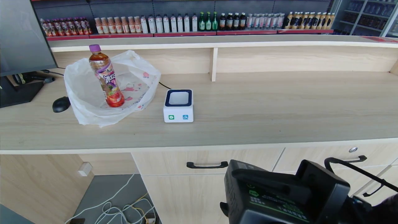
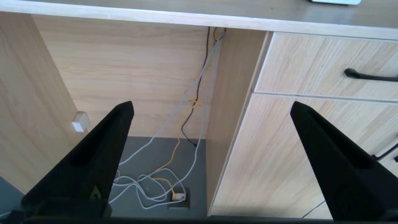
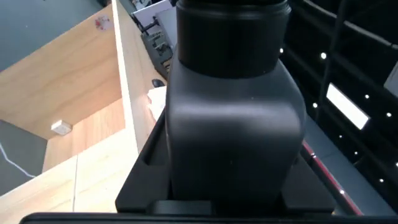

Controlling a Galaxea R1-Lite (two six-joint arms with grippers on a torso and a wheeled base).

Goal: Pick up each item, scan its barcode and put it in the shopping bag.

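Observation:
A tea bottle [image 1: 106,77] with a purple cap stands upright inside the open white shopping bag [image 1: 90,109] at the left of the wooden counter. Just right of the bag sits the white barcode scanner [image 1: 178,105] with a dark-framed window on top. My left gripper [image 2: 211,109] is open and holds nothing; it hangs below the counter's edge, facing the cabinet front and the cable gap. My right gripper holds a black bottle at the front right, above the counter's height, before the drawers.
A black mouse [image 1: 61,104] lies left of the bag, with a monitor [image 1: 21,34] behind it. A raised ledge [image 1: 217,46] runs along the back of the counter. Drawers with black handles [image 1: 207,165] are below. Loose cables [image 2: 168,180] lie on the floor.

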